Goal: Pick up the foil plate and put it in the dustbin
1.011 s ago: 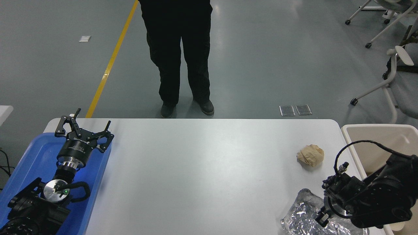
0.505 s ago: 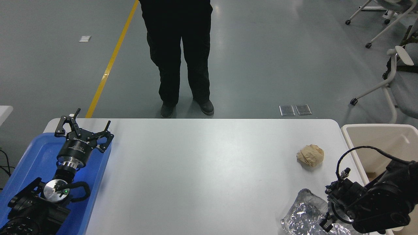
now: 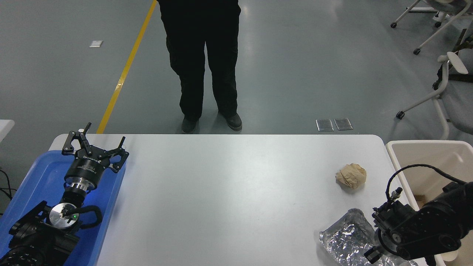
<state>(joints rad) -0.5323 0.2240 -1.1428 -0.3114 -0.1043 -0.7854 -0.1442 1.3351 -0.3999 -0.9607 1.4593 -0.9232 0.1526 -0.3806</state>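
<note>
Nearest the camera, at the desk's (image 3: pixel 229 184) near right corner, the foil plate (image 3: pixel 345 240) lies flat on the white top, its crinkled silver surface partly covered by the right arm, and its near end runs out of the bottom of the picture. The right claw (image 3: pixel 373 254) hangs low at the plate's right side, either touching the foil or a hair above it, I cannot tell which. Only a small black tip shows below the wrist, so I cannot tell whether that claw, now closed or closing, is gripping the foil.

The step in hand looks like the grasp, with lift and drop not yet done. To do it well, I would take the raised rolled rim rather than the flat middle, since thin foil should crumple and slip under a pinch on its face. Close firmly but expect the rim to give. Lift straight up before swinging, so the far end clears the desk.

Just beyond the plate sits a crumpled tan paper ball (image 3: pixel 351 176), near but apart from it, so keep the lift away from it. To the right, beside the desk's edge, stands the cream dustbin (image 3: pixel 397 162), close at hand; carry the plate over its thick rim and well inside before letting go.

At the lower left the left claw (image 3: pixel 95 147) is parked over a blue tray (image 3: pixel 33 177), fingers spread wide. Beyond the far edge a person (image 3: pixel 201 55) stands on the grey floor
</note>
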